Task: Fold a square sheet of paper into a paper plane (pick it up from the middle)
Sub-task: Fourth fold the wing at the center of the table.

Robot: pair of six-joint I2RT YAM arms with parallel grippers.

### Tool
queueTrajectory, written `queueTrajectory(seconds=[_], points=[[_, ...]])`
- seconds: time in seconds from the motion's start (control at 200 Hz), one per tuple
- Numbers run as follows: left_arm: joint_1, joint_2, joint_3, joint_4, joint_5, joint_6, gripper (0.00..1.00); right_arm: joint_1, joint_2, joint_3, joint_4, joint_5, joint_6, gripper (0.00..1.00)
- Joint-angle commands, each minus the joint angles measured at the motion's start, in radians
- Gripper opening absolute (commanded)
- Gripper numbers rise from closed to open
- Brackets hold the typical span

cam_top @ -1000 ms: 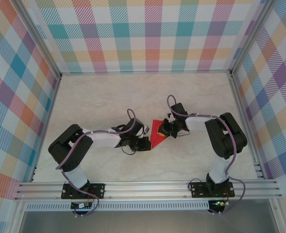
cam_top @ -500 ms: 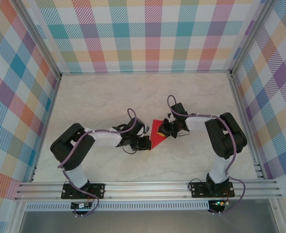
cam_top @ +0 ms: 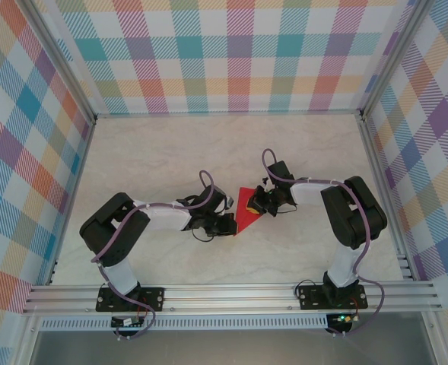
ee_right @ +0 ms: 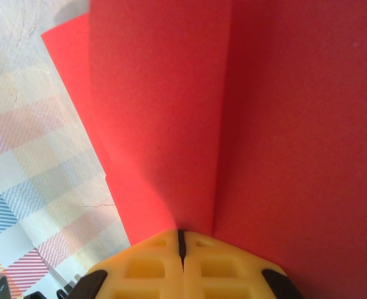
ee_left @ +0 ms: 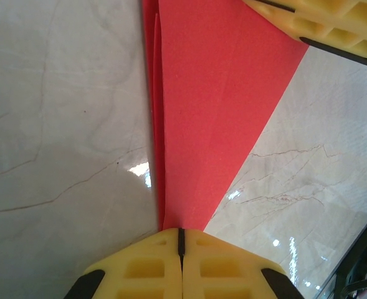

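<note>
So this looks like somewhere mid-fold, not the start and not the finish. The paper (cam_top: 246, 211) is already down to a narrow red wedge with a point, sitting about mid-desk (cam_top: 170, 152), a bit toward the near edge, strung between the two arms. The left fingers (ee_left: 171, 240) are clamped right shut on the pointed tip. From the left wrist you can see a couple of stacked layers running along one long edge, so at least one fold is in. The right fingers (ee_right: 171, 240) are also fully shut, pinching the wider end, and from that wrist there's a crease running straight away from the pinch, with one flap standing up off the rest. I can't tell if the paper is resting on the desk or held just off it. My guess is they're working the wing or centre fold. For the next move, one side has to keep its pinch as an anchor while the other lets go and presses that raised flap flat along the crease. If both pull at once, thin paper like this could tear or the layers could slide out of line.
</note>
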Motion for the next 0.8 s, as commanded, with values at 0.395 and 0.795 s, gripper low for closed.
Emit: queueTrajectory(seconds=[0.395, 0.795], points=[[-0.014, -0.056, -0.036, -0.2, -0.004, 0.046, 0.08, 0.007, 0.11, -0.052, -0.104, 0.193, 0.017, 0.03], [-0.011, -0.127, 0.022, 0.039, -0.07, -0.011, 0.07, 0.006, 0.085, -0.06, -0.085, 0.176, 0.009, 0.03]])
